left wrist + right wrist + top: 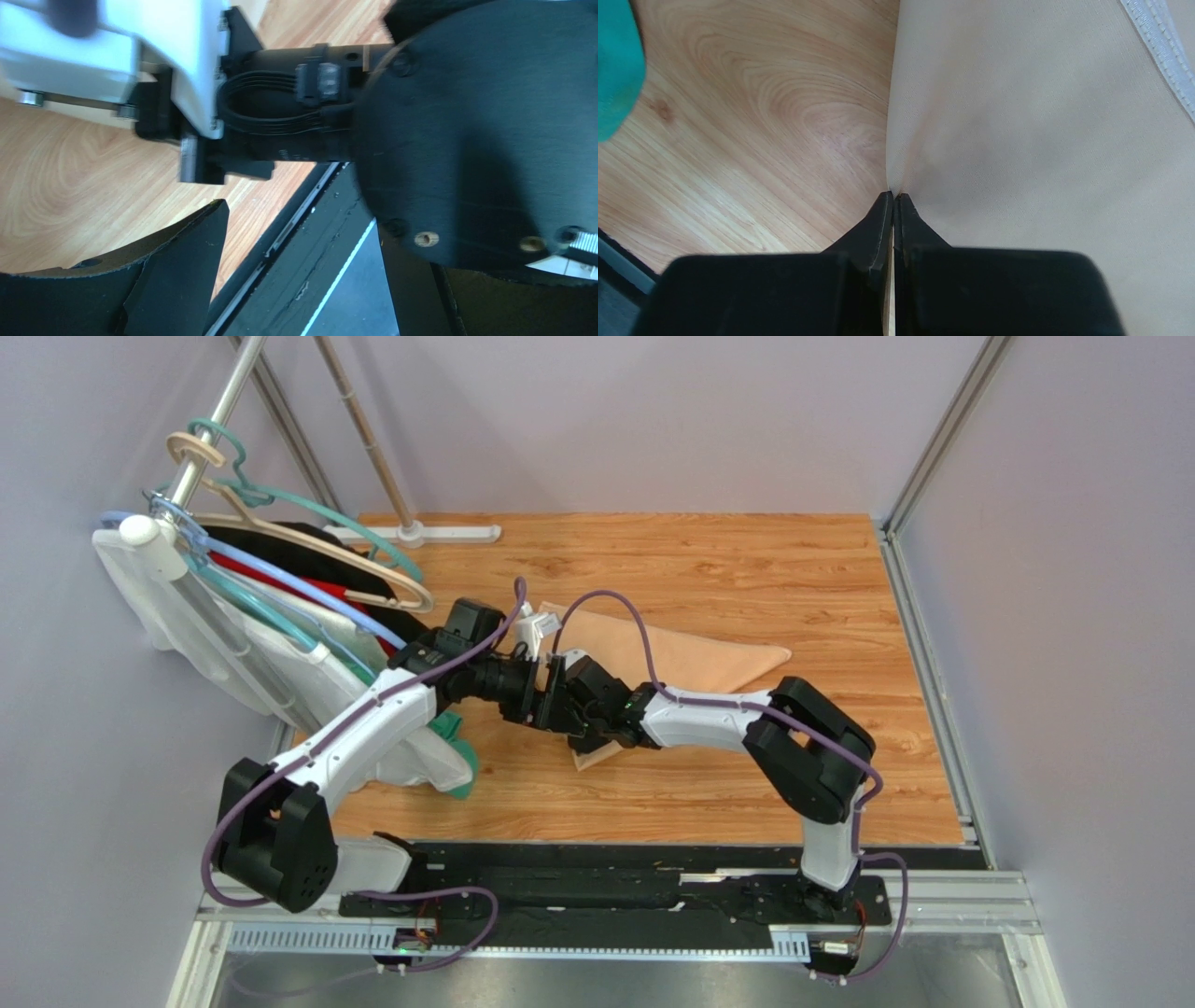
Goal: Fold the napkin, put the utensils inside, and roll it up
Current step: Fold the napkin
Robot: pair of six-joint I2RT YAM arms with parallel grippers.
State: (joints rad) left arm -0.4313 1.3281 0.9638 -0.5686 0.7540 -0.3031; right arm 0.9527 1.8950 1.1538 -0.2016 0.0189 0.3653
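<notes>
- Napkin (687,661) is lying on the wooden surface (842,588), near the centre, with its left end running under the two wrists in the top view.
- Right wrist view is showing what the top view is hiding: the right hand (893,196) is pinching the napkin's edge, fingers clenched tight on the cloth, which is creasing slightly at the grip.
- Left hand (537,697) is sitting just beside the right wrist, spread wide and grasping nothing.
- Up close, the cloth is looking plain, smooth and pale peach.
- From above, it is forming a long triangle, with its long axis running left to right and its tip pointing right.
</notes>
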